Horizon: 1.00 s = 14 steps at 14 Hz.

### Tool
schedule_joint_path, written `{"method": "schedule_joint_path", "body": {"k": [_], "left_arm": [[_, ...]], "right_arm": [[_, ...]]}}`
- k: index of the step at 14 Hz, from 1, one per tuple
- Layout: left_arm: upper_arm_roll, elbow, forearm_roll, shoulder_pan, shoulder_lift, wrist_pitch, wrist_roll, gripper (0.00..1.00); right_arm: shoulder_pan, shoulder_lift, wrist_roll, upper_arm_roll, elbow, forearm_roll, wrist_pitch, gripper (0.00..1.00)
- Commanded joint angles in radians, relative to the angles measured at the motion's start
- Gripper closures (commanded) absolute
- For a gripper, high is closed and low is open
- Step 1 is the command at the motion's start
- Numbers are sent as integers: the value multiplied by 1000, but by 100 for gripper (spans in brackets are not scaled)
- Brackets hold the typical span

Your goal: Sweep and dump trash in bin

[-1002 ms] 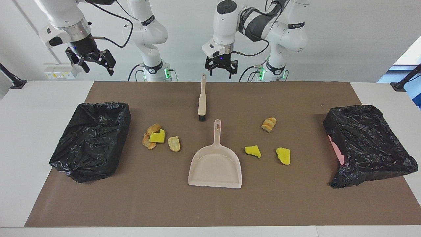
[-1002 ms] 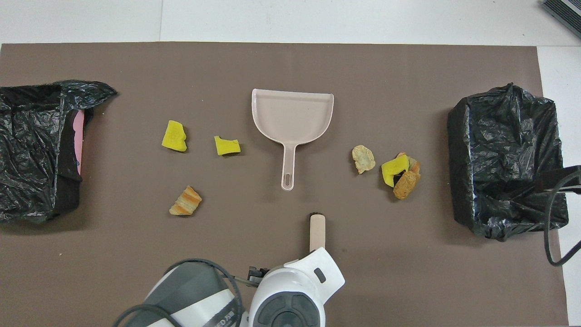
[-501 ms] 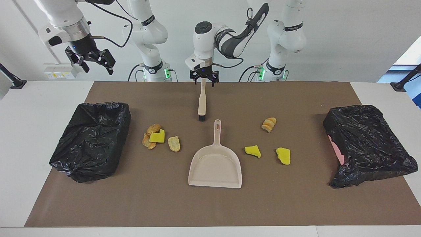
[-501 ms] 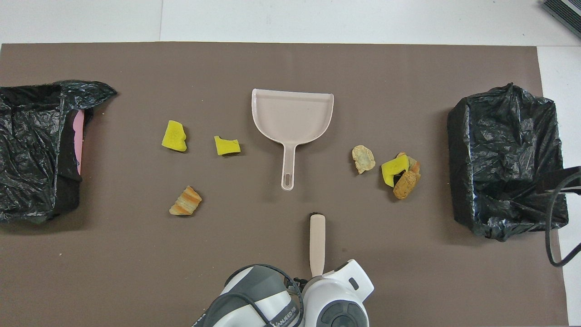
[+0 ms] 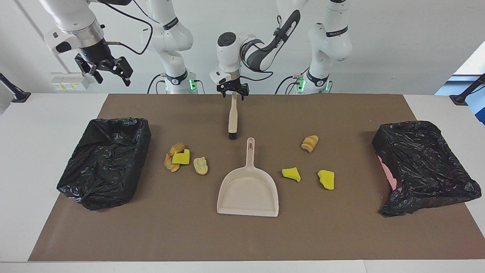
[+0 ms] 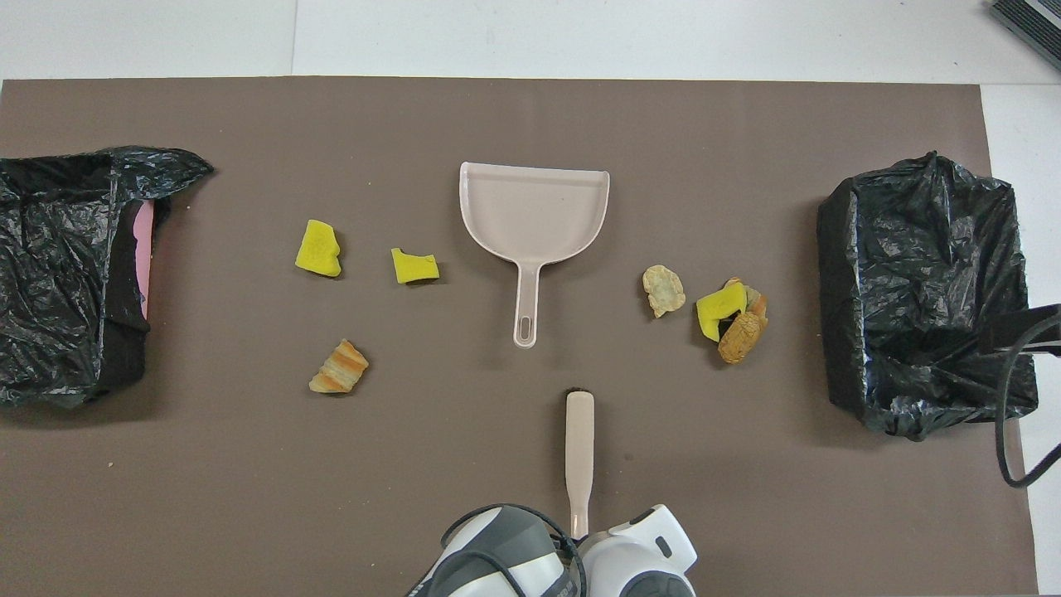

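Nothing is swept yet: the trash lies loose mid-bench either side of the empty dustpan. The left gripper is still coming down above the brush handle's tip near the robots' edge, fingers open. The right gripper waits, fingers apart, above the right arm's end. Counted: three yellow sponges, four bread lumps, two bins, one brush, one dustpan.
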Motion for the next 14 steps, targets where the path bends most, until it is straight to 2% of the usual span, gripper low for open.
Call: {"method": "schedule_joint_path", "body": {"k": [1,2,4,5,7,8,14], "left_arm": [[18,-6,-21,-27,1,6,-7,5],[18,-6,-21,-27,0,3,-7,13],[18,-8,-21,-27,-2,-4,-10,35],[21,-8,-21,-27,-3,-15,-16,50],[26,-1,-21,-14,-18,-79,-19,94],[33,-1,-19,-4,-31,-93,-19,100],[37,8,1,102,-146,-319,-16,100]], "right_arm": [[-10,-25,-30,0,-28,-8,7,0],[-10,-25,-30,0,-30,-8,7,0],[-10,-25,-30,0,-30,-8,7,0],[-10,-25,-30,0,-30,-8,7,0],[-10,-25,-30,0,-30,-8,7,0],[-10,-25,-30,0,-30,-8,7,0],[-8,-23,-18,0,-30,-8,10,0]]}}
